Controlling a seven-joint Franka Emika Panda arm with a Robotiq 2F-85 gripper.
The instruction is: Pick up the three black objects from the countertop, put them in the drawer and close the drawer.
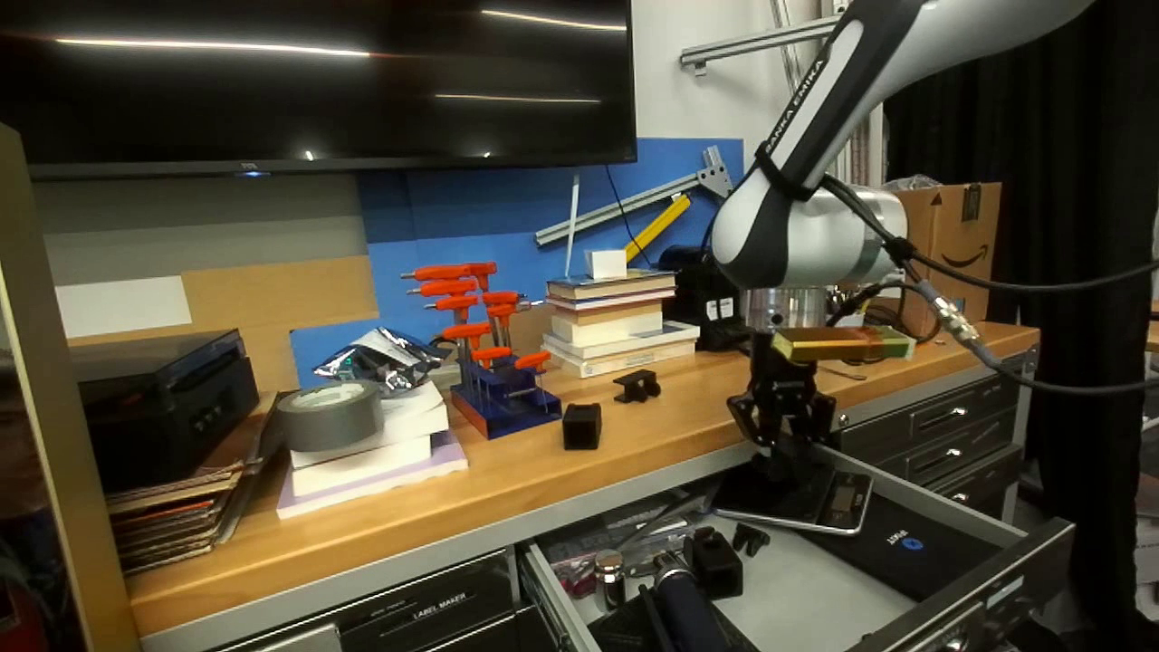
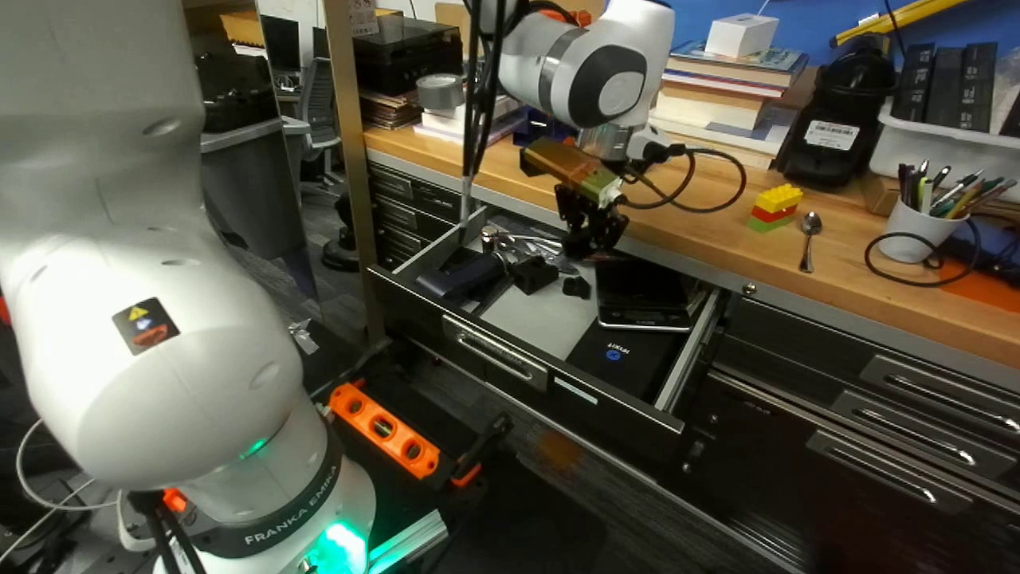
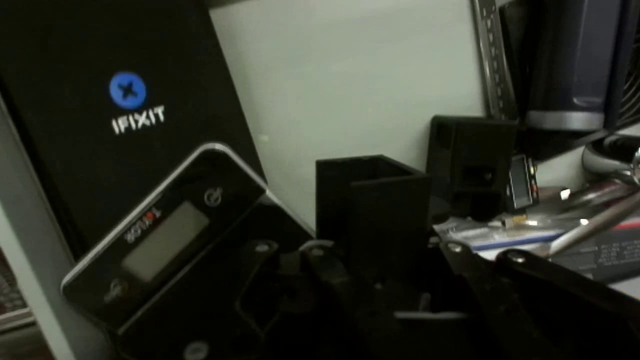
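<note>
The drawer [image 2: 637, 434] stands pulled out below the wooden countertop [image 1: 516, 466]. My gripper [image 1: 786, 460] points down into it, over the scale near the back in both exterior views. In the dark wrist view a hollow, box-like black object [image 3: 375, 200] rises between my fingers, and the gripper appears shut on it; the fingertips are lost in shadow. Two more black objects sit on the countertop in an exterior view: a chunky block [image 1: 581, 426] near the front edge and a bracket-like piece [image 1: 637, 387] farther back. My arm hides the bracket-like piece and part of the block in the opposite exterior view.
Inside the drawer lie a black scale [image 2: 641, 295], a black IFIXIT item [image 2: 629, 363], another black block [image 1: 720, 566], a small black piece [image 2: 576, 287] and assorted tools. Stacked books [image 1: 616, 335] and a blue holder with orange-handled tools [image 1: 502, 407] stand along the countertop's back.
</note>
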